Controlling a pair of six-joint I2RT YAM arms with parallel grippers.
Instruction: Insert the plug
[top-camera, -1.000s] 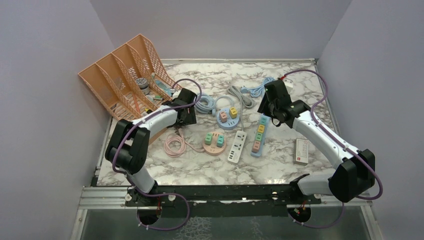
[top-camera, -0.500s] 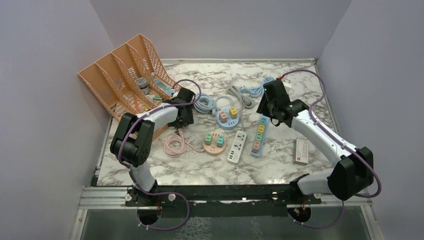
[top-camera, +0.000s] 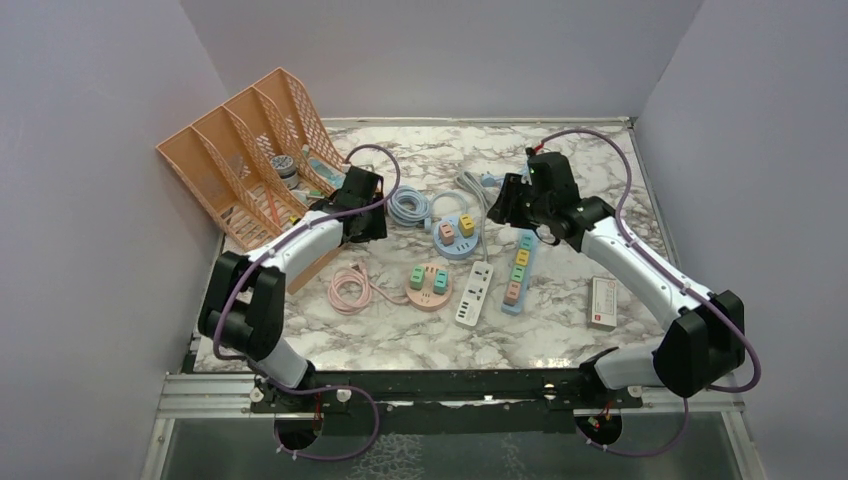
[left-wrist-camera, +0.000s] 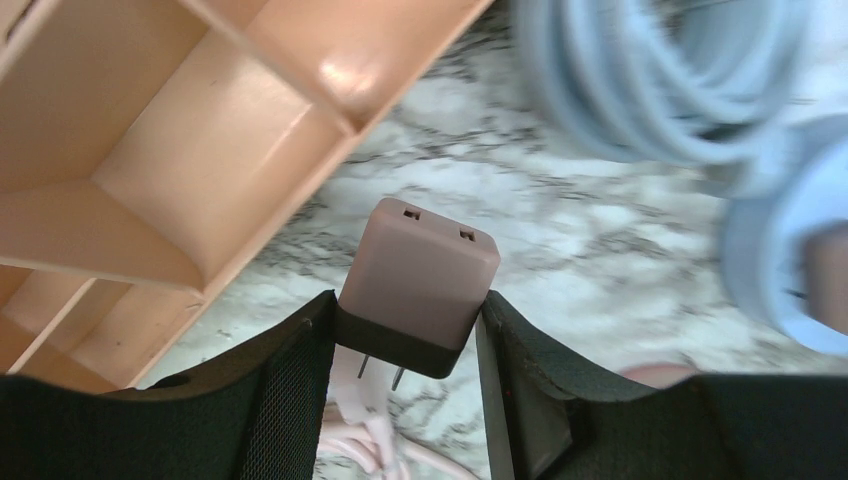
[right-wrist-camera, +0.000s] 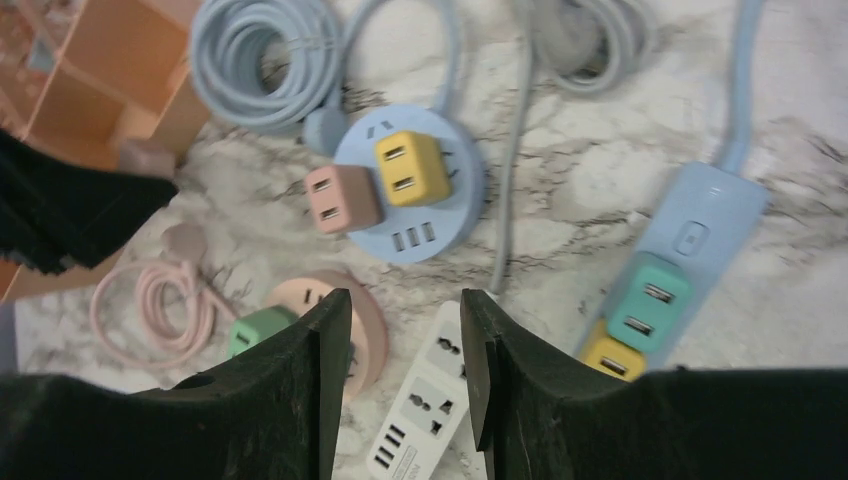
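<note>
Mauve-pink, block-shaped plastic plug (left-wrist-camera: 420, 270) is clamped between the two black fingers of the left pincer (left-wrist-camera: 408, 302). Its dark base and two metal prongs are seen at the palm end, and its face with two small slots is turned away, past the fingertips. It appears to be held above the grey-veined marble tabletop (left-wrist-camera: 560, 250), which is seen beyond the fingertips. A thin pink cord (left-wrist-camera: 365, 445) is seen under the prongs. To the left of the pincer stands the orange plastic file rack (left-wrist-camera: 200, 150); ahead and to the right lies the coiled pale blue cable (left-wrist-camera: 650, 80).

For the carry to a socket, the grip is best held square on both flat sides, as only the lower body is pinched and a tilt could be provoked. The prongs probably need to be turned toward the socket before it is approached. Which socket is meant cannot be told. The right pincer (right-wrist-camera: 404, 300) is held with jaws apart and nothing between them, above the white plastic power strip (right-wrist-camera: 425, 400).
</note>
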